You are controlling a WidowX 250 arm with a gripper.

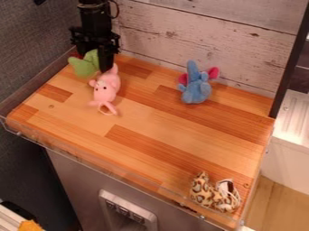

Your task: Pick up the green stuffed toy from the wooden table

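On the worktop: four toys, one green, one pink, one blue, one spotted. One claw at green and pink; grip undeterminable.

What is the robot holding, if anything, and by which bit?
It can't be told. The end effector is right by the green toy and the top of the pink toy, but it hides any hold.
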